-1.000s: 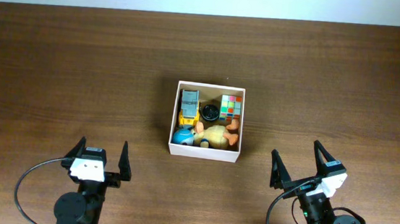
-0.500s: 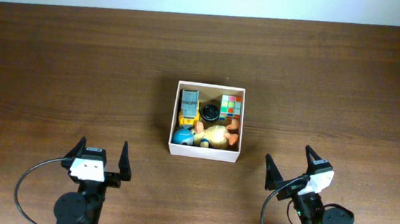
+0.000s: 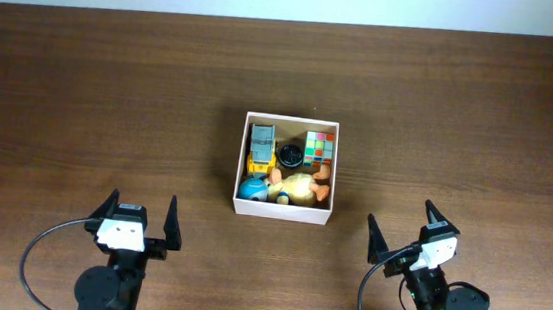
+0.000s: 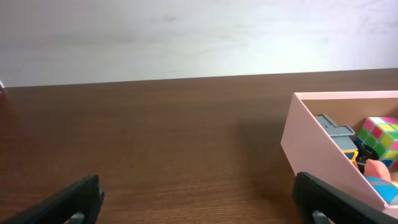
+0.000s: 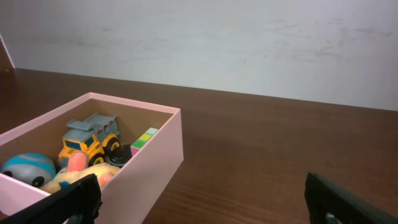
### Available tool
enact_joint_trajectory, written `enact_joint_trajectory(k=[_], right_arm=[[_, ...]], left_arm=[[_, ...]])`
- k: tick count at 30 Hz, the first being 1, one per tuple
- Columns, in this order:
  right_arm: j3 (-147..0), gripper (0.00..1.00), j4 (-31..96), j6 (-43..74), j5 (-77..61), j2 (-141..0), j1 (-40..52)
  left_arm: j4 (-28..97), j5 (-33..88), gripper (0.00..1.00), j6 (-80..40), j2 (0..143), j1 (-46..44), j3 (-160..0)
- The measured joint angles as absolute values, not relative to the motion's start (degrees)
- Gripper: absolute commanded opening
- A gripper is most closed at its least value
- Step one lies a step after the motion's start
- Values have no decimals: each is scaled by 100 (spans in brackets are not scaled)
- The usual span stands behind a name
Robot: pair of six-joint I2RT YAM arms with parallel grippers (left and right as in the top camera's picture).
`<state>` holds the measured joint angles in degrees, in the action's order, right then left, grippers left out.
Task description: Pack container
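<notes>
Both hands hanging wide and empty, the packed box sitting ahead between them.

Overhead, I am seeing the box (image 3: 239, 162) sitting mid-desk (image 3: 82, 88), forward-right of my left hand (image 3: 142, 203) and forward-left of my right hand (image 3: 401, 218), the right looking slightly nearer. Being square, it is offering no long axis. Both hands are gaping wide, gripping nothing. Inside are lying a truck (image 3: 262, 142), a colour cube (image 3: 321, 145), a blue ball (image 3: 253, 187) and a plush toy (image 3: 299, 187). I am spotting nothing loose outside, so I am judging the packing done. Left wrist: the box (image 4: 311, 143) is showing at the right edge, bare desk in between. Right wrist: the box (image 5: 149, 168) is lying low left, nothing blocking the way.
</notes>
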<state>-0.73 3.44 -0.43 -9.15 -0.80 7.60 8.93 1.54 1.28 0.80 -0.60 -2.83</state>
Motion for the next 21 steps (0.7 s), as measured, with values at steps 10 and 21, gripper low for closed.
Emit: enact_joint_trajectory(k=[10, 21], right_arm=[[-73, 99, 344, -110, -913, -80, 760], [-73, 99, 344, -134, -910, -80, 760]], left_arm=[[893, 154, 99, 128, 80, -60, -283], [893, 154, 99, 128, 80, -60, -283]])
